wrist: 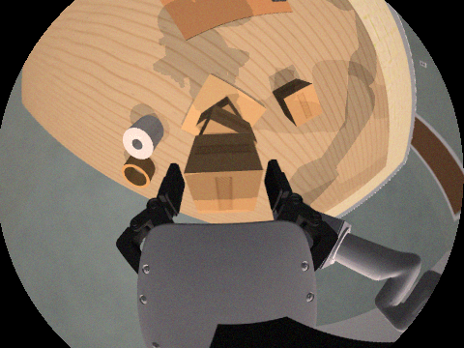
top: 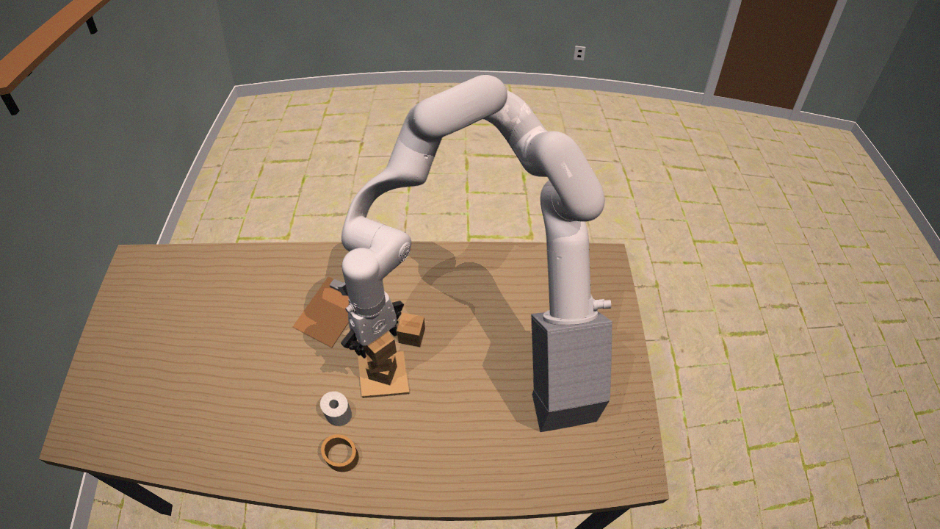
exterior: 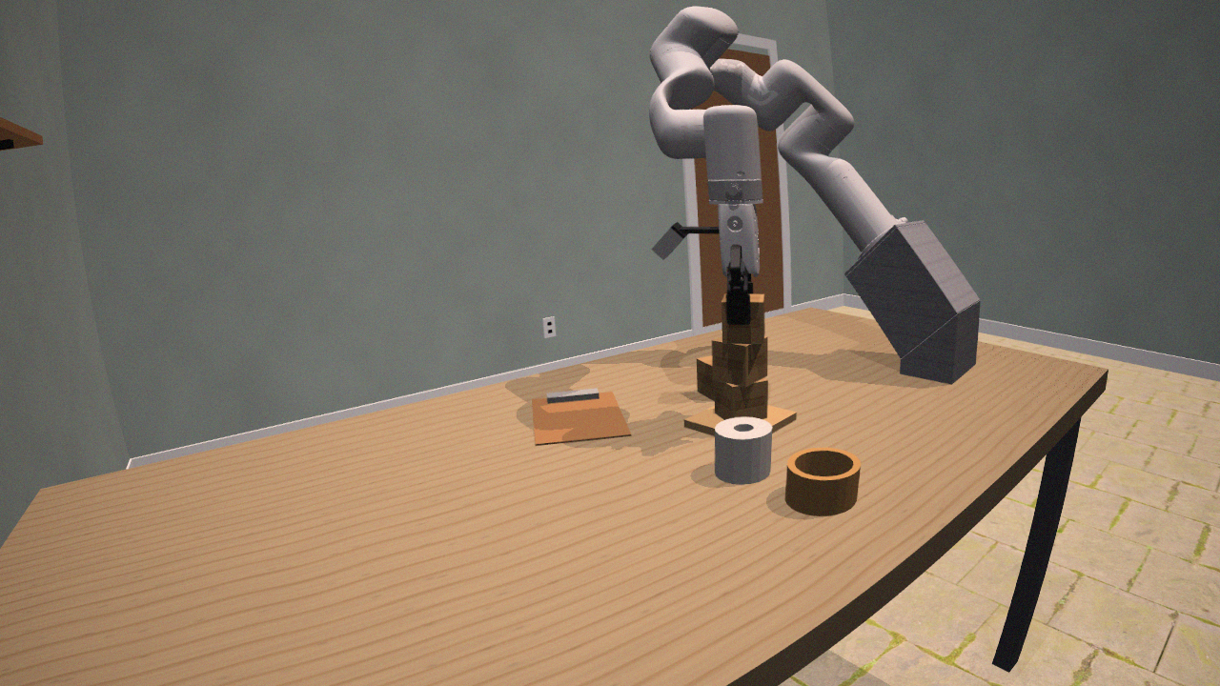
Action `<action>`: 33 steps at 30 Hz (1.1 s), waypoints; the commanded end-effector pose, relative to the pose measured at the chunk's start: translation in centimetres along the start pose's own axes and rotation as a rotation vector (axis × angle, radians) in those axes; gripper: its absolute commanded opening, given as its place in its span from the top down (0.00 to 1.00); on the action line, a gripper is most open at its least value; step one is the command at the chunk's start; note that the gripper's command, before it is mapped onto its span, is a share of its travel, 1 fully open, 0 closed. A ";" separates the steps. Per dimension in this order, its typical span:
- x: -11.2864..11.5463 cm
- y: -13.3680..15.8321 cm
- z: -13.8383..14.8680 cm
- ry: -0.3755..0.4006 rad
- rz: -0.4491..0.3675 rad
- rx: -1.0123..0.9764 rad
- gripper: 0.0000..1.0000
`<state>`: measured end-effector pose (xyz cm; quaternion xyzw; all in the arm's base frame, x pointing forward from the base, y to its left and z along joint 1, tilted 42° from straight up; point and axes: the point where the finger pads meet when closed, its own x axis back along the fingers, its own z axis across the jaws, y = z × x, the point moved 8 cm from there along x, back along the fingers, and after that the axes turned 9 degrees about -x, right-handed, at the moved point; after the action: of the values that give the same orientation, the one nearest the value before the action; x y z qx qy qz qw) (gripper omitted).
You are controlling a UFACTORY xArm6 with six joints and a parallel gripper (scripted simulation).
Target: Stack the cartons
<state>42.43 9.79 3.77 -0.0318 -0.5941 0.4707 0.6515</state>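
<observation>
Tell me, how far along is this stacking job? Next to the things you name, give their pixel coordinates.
Three cartons are stacked on the wooden board (top: 394, 389) (exterior: 782, 417) (wrist: 208, 92). Nothing is in hand: the gripper (top: 371, 339) (exterior: 739, 317) (wrist: 223, 171) stands open around the top carton (top: 380, 347) (exterior: 743, 331) (wrist: 223, 186). Left: backing away, then adding the fourth carton (top: 410, 328) (exterior: 706, 377) (wrist: 304, 105), still on the table. The number order can't be seen.
</observation>
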 end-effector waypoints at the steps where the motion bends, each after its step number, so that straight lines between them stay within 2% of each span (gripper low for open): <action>1: 0.1 0.0 -0.1 -0.004 0.001 -0.001 0.00; 13: 0.2 0.0 -0.1 -0.004 0.001 -0.001 0.00; 15: 1.4 0.0 -0.1 -0.004 0.000 -0.001 0.00; 18: 5.1 0.0 0.0 -0.004 -0.001 0.000 0.00; 20: 5.1 0.0 0.0 -0.004 -0.001 0.000 0.00; 22: 6.5 0.1 0.0 -0.004 -0.002 0.000 0.00; 33: 6.6 0.1 0.0 -0.004 -0.003 0.001 0.00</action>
<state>41.28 13.93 8.44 -0.0303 -0.5936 0.4704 0.6523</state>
